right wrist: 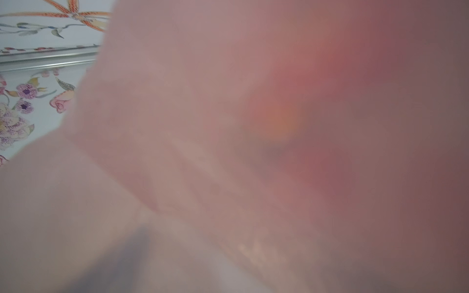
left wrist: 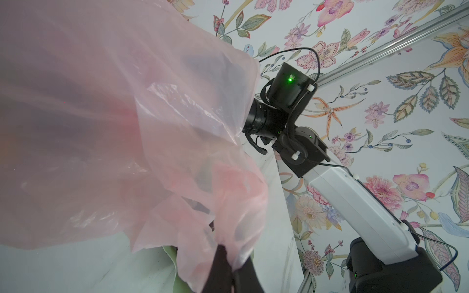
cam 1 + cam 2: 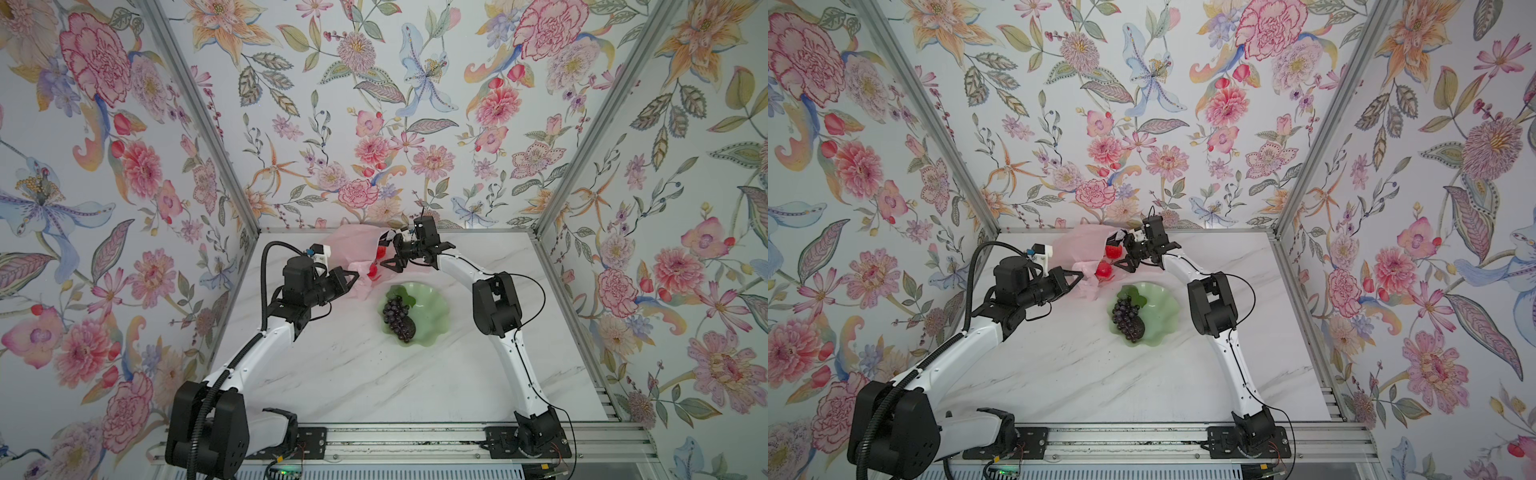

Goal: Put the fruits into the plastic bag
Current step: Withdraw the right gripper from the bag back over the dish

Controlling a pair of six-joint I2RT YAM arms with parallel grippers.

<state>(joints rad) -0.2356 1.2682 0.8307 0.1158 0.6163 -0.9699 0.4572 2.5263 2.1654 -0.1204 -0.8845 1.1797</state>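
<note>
Crinkly translucent pink bag (image 3: 353, 245) tight in left end effector (image 3: 354, 275); right end effector (image 3: 383, 250) wide apart by glossy red apples (image 3: 1104, 270).

Nothing readable anywhere. Scanning the plastic bag (image 3: 353, 249) in both top views: no lettering to make out on the pink film. Up close in the right wrist view, only a soft blur of pink and red, possibly print. On the black wrist module (image 2: 289, 86) in the left wrist view, a green light (image 2: 289, 79) with a pale speck beside it, too small to read. No brand or number legible on the white arm link (image 2: 355, 200).
</note>
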